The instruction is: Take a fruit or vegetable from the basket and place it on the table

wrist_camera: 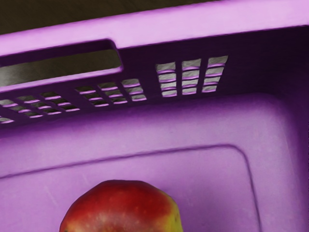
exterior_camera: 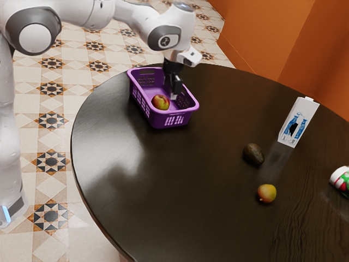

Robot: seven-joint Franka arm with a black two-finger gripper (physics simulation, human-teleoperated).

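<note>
"Where are our fingers (exterior_camera: 174, 93)?"

"Reaching down inside the purple basket (exterior_camera: 175, 112). We can't tell how far apart they stand, or whether they have hold of anything."

"And the fruit we're after?"

"Our red-and-yellow fruit (exterior_camera: 161, 102) lies on the basket floor, close by the fingertips. We can't make out if they touch."

"Which way does it point?"

"Hard for us to say. It looks nearly round in the exterior view, with no clear long axis, and the wrist view cuts it off. There we see mostly red skin, with yellow on one flank."

"What edges do we have around it?"

"Basket walls, with bare floor between the fruit and the wall that has the handle slot. The raised rim runs all round, open above, and the basket sits near the rounded edge of the table (exterior_camera: 218, 213)."

"Any open room for us?"

"Plenty of bare tabletop, from the basket toward the exterior view's right and lower edge. Past it we have the dark oval fruit (exterior_camera: 253, 154), lying aslant, the yellowish fruit (exterior_camera: 266, 193) near it, the upright carton (exterior_camera: 298, 122), and the white, red and green container (exterior_camera: 341, 178) at the exterior view's right."
</note>
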